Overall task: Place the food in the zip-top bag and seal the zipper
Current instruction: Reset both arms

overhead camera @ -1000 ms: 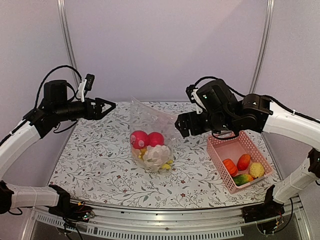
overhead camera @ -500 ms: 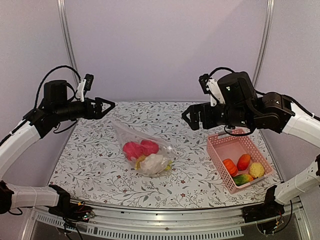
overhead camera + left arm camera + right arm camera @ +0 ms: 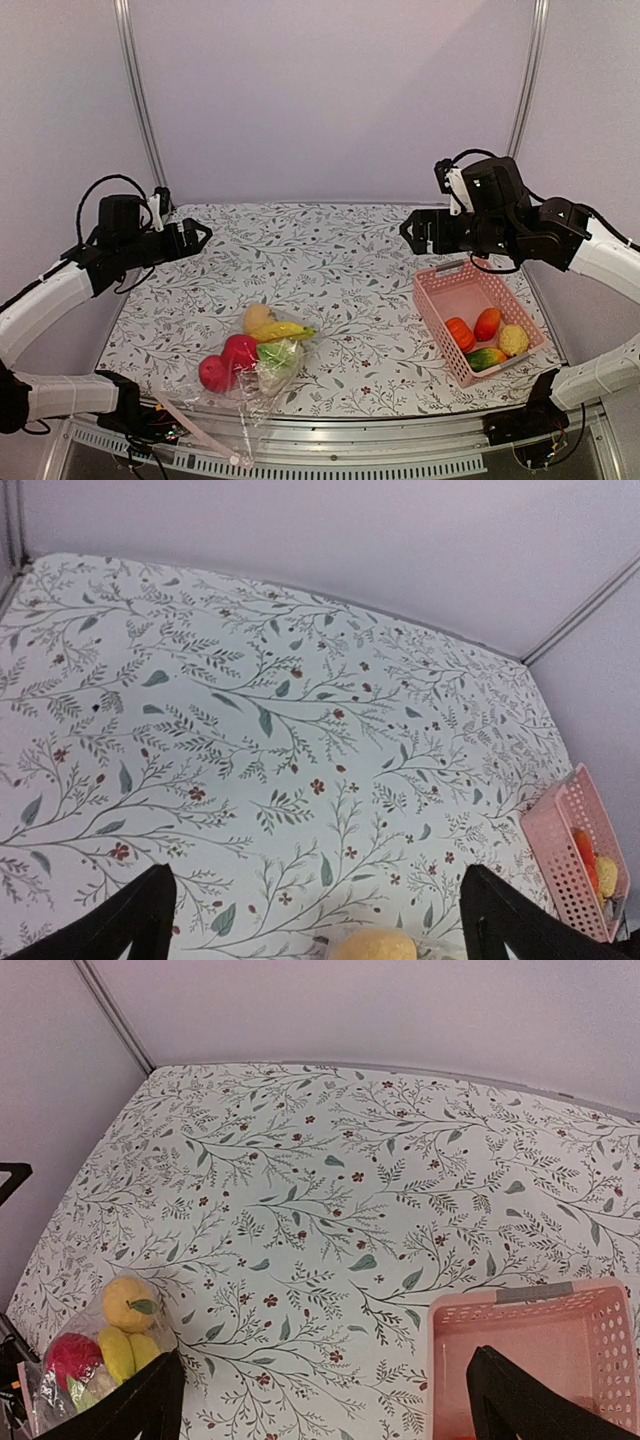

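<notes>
Floral-print bench [image 3: 350, 260] bearing the zip-top bag [image 3: 245, 385] slumped at its near edge, zipper [image 3: 200, 432] trailing over the rim, food [image 3: 240, 352] inside, more in the pink basket [image 3: 468, 295]. Left claw [image 3: 197, 236] and right claw [image 3: 408, 231] raised, both parted and empty. Probably mid-loading: next, draw both arms back; no readable writing

One bag [image 3: 225, 415], one basket [image 3: 455, 298], nine toy foods [image 3: 240, 352].

Food [image 3: 256, 352], seemingly inside the zip-top bag [image 3: 216, 404], lies near-left; the basket [image 3: 462, 298] sits right.
</notes>
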You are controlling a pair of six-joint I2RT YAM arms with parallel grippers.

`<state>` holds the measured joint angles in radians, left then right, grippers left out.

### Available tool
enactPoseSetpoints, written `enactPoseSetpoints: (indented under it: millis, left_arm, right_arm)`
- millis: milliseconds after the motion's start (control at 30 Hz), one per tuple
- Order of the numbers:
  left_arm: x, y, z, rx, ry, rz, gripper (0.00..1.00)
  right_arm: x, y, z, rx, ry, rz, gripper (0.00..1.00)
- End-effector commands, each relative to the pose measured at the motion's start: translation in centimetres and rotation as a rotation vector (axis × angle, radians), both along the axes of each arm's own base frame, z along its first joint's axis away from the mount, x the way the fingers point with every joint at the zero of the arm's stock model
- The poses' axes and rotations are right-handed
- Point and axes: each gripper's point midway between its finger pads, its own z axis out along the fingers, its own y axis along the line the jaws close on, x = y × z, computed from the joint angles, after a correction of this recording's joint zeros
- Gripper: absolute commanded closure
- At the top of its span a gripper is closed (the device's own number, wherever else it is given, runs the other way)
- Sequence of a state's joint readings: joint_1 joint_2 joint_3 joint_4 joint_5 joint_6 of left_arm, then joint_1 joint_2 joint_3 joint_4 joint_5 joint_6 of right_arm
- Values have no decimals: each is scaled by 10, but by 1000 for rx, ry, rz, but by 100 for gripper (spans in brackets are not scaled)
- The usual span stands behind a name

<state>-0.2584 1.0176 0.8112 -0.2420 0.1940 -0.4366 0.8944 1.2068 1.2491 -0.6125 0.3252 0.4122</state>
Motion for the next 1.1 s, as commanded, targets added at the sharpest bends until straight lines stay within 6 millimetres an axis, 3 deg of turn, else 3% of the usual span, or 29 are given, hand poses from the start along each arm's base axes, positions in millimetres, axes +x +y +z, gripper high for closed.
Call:
enactPoseSetpoints:
  millis: [0, 133, 333, 467, 533, 667, 867, 1067]
  left_arm:
    - [10, 43, -38, -28, 50, 200, 0]
    - [10, 81, -41, 0, 10, 311, 1]
    - [-4, 136, -24, 51, -156, 488, 0]
    - [-22, 155, -10, 139, -274, 580, 0]
    - [-29, 159, -7, 176, -335, 595, 0]
    - [-35, 156, -23, 225, -422, 568, 1]
    - [-32, 153, -55, 273, -387, 534, 0]
    - [-26, 152, -63, 261, -366, 530, 0]
  right_arm:
    - [19, -38, -23, 31, 53, -95, 1]
    - [35, -83, -47, 43, 76, -211, 1]
    - [44, -157, -68, 72, 31, -385, 1]
    - [40, -195, -57, 80, -111, -466, 1]
    - [39, -206, -53, 73, -197, -498, 1]
    - [32, -223, -60, 41, -330, -550, 1]
    - [25, -238, -98, -8, -435, -604, 1]
    - [21, -247, -99, -33, -481, -640, 1]
